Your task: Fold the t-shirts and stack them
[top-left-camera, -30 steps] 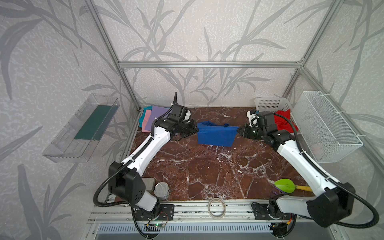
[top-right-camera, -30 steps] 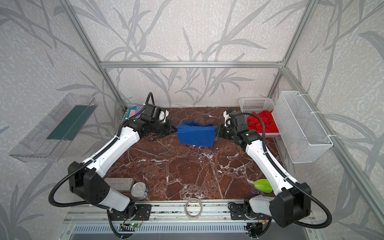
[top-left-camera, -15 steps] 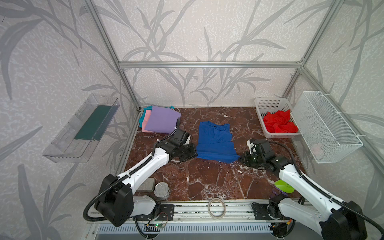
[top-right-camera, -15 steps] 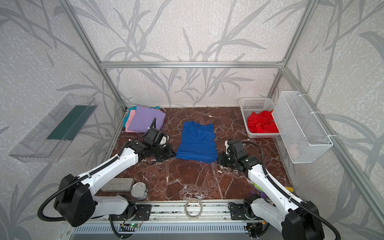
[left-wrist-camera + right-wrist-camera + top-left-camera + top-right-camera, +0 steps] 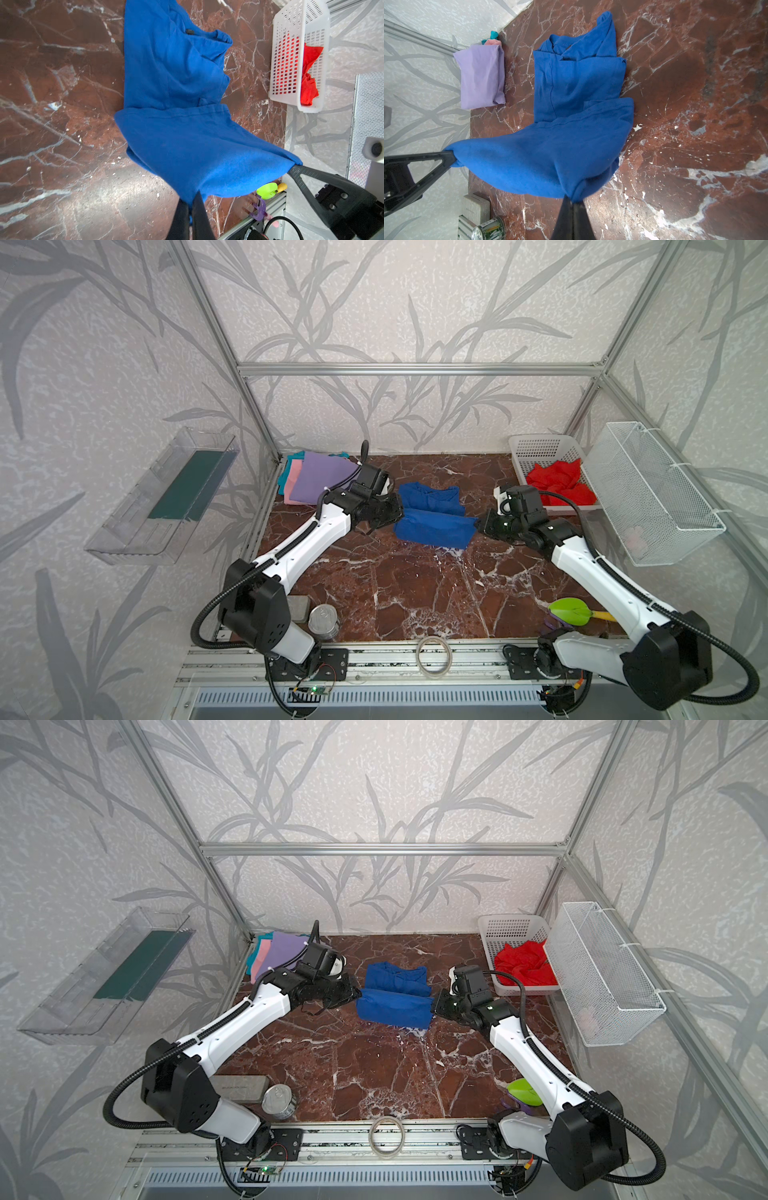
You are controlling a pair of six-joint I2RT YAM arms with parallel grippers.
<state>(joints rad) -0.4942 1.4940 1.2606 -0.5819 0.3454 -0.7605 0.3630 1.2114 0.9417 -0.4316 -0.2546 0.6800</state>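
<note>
Blue t-shirt (image 5: 432, 516) sits mid-tabletop (image 5: 415, 597), between the two arms, and it looks different from half a second ago. Then it lay with its near end gathered in folds and both end effectors down at its near hem. Now that hem is off the marble and carried back over the body, roughly halfway towards the collar. I read this as the lengthwise fold in progress, with the hem not yet laid down and the shirt not yet on the stack. The left end effector (image 5: 395, 519) and the right end effector (image 5: 478, 526) are each pinched narrow on a hem corner, the cloth slung between them.

From above I mostly see a blue roll between two black wrists, and the pinch itself is hard to make out. The wrist cameras settle it: in each, the dark fingers (image 5: 200, 216) close tight on one corner, and the other arm's tip bites the far corner. The right wrist view also takes in the folded lavender shirt (image 5: 481, 76) at the tabletop's back-left corner, with pink (image 5: 493, 42) and teal (image 5: 493, 34) peeking from beneath it. The left wrist view instead catches the white basket (image 5: 299, 18) with the red shirt (image 5: 309, 87) crumpled inside, unfolded.
</note>
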